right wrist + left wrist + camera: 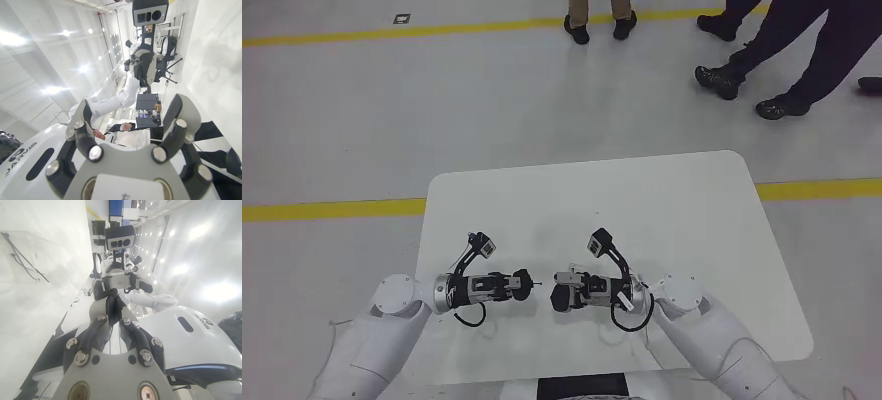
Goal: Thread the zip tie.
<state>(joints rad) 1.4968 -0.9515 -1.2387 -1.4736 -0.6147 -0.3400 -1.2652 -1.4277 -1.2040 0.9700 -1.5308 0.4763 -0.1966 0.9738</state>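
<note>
Threading, we judge, is unfinished: at the top view's lower centre the left gripper (526, 284) is clenched on the zip tie (110, 340) above the counter (682, 200); the right gripper (131, 106), facing it, is released and empty.

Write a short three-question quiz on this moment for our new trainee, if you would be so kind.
1. True or false: the right gripper is wide open.
2. Which holds the thin black zip tie? A) the left gripper B) the right gripper C) neither
3. Fill in: in the top view, the two grippers point ____ each other.
Key: 1 true; 2 A; 3 toward.
</note>
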